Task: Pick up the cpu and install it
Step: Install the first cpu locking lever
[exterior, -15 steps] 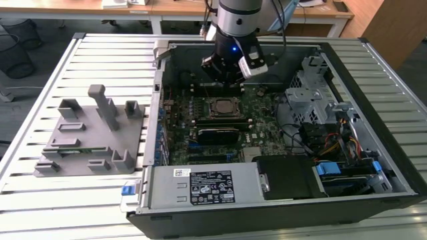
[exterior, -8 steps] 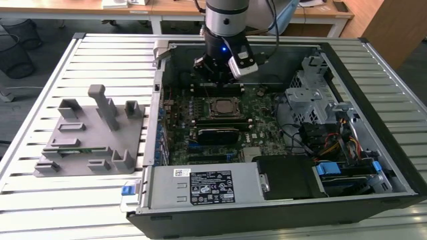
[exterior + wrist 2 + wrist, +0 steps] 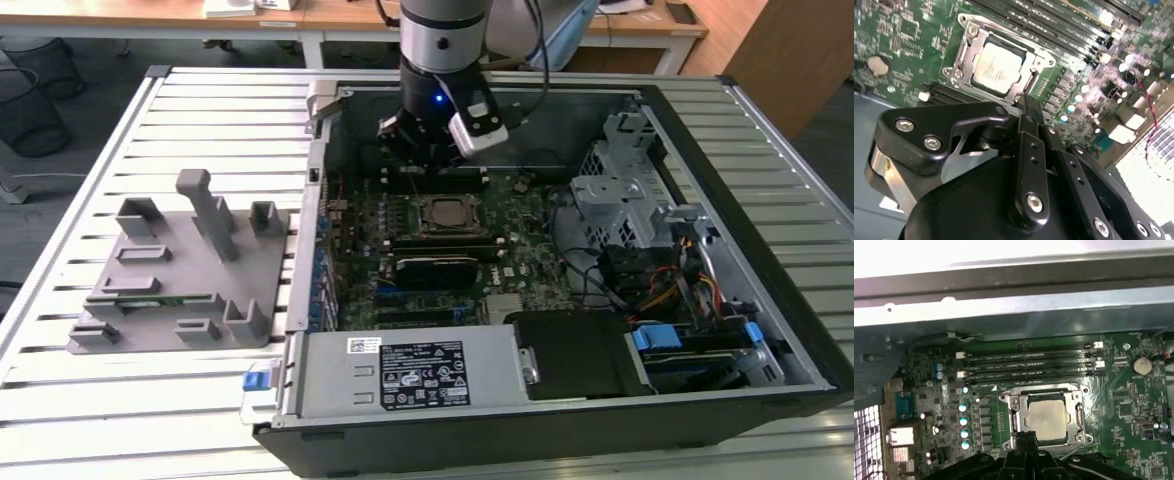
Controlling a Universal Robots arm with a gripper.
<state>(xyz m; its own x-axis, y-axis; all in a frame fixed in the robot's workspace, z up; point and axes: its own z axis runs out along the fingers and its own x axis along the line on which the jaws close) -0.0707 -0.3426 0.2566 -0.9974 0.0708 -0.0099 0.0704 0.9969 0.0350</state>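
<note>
1. Exterior view: gripper (image 3: pixel 424 160) hangs over the motherboard (image 3: pixel 441 235), just beyond the socket frame (image 3: pixel 442 214).
2. Both wrist views: cpu (image 3: pixel 997 67) (image 3: pixel 1046 416) lies flat inside the socket frame, so seating looks done.
3. Fingers (image 3: pixel 1030 114) appear drawn together, holding nothing.
4. Memory slots (image 3: pixel 1029 365) run beside the socket; grey holder block (image 3: pixel 187 270) sits outside the case, well apart.

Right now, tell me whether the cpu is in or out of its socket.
In: the cpu lies flat inside the socket frame on the motherboard in both wrist views.
</note>
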